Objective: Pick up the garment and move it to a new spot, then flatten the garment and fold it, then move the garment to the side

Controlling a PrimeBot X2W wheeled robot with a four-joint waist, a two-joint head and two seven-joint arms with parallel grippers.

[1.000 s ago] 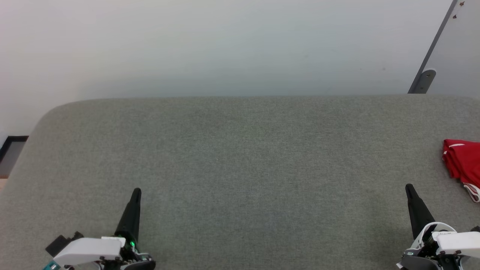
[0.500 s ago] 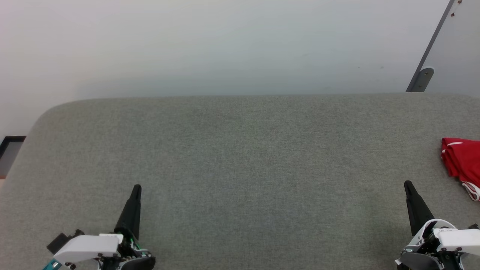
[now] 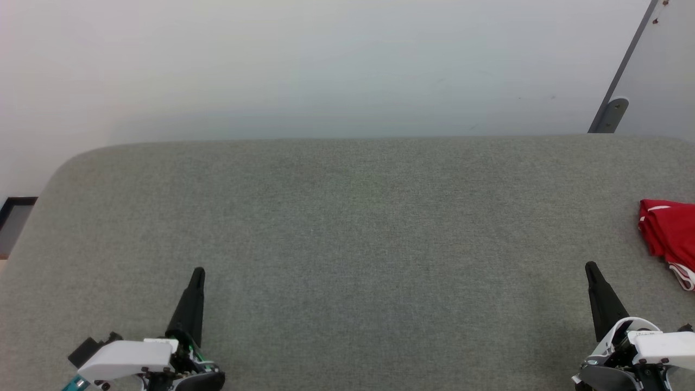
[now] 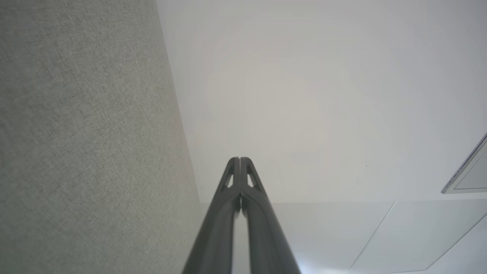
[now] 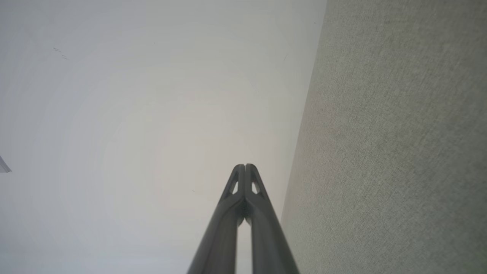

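Grey woven fabric is seen covering the tabletop, which fills the lower part of the head view; its far left corner is rounded. A pale, plain wall is noted behind it. A dark grey slanted bar is noted against the wall at the upper right, ending in a rounded foot at the tabletop's far edge. A small dark-framed patch is visible past the tabletop at the left margin; what it is cannot be told.

The garment is found on the tabletop at the far right of the head view, cut off by the picture's edge. It is red and bunched or folded over on itself, with a white streak near its top and red-white striped trim at its lower corner. No lettering can be made out.

The left gripper is seen at the lower left, above the fabric, pointing away from the robot. Its fingers are pressed together at the tips in the left wrist view, and nothing is held between them.

The right gripper is seen at the lower right, likewise pointing forward. Its fingers are closed tip to tip in the right wrist view, and nothing is gripped. The garment lies beyond and to the right of this gripper, near but apart from it.
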